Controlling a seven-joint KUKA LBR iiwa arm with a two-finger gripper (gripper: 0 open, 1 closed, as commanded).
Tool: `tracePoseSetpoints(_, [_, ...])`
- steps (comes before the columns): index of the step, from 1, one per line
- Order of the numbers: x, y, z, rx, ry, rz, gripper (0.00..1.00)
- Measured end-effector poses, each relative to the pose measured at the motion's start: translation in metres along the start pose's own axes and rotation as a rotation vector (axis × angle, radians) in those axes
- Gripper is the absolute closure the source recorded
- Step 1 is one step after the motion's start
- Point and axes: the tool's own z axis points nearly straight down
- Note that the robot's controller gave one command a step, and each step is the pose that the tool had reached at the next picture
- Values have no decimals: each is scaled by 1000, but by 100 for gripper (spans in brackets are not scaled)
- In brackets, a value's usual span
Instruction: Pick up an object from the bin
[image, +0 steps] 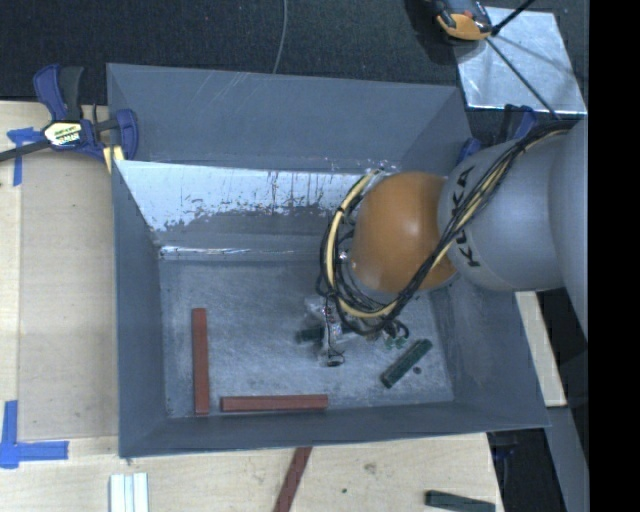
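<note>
Orange cover (395, 235): rounded, on the wrist of the grey arm (520, 215); it is the highest thing over the bin and closest to the lens, hanging above the right half of the floor towards the back wall.
Cables (335, 250): yellow and black, looped round the cover's left side and running back over the arm to the right.
Bin (140, 330): grey metal with sloped walls and a scuffed flat floor.
Left red-brown bar (201, 360): flat on the floor at the left, its length running back to front.
Front red-brown bar (273, 404): flat along the foot of the front wall; its left end is near the other bar's front end, and the two lie apart.
Small dark piece (307, 336): on the floor right of centre, just beside the gripper on its left; too small to tell its kind.
Gripper (333, 360): below the cover, down at the floor right of centre, between the small dark piece and the dark green bar.
Fingers (332, 350): cannot tell whether they stand apart or closed.
Dark green bar (405, 362): flat on the floor and tilted, its left end nearer the front wall; near the gripper on its right, apart from it.
</note>
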Motion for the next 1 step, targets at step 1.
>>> tracePoseSetpoints(1, [-8,-27,-169,1,-4,-11,100])
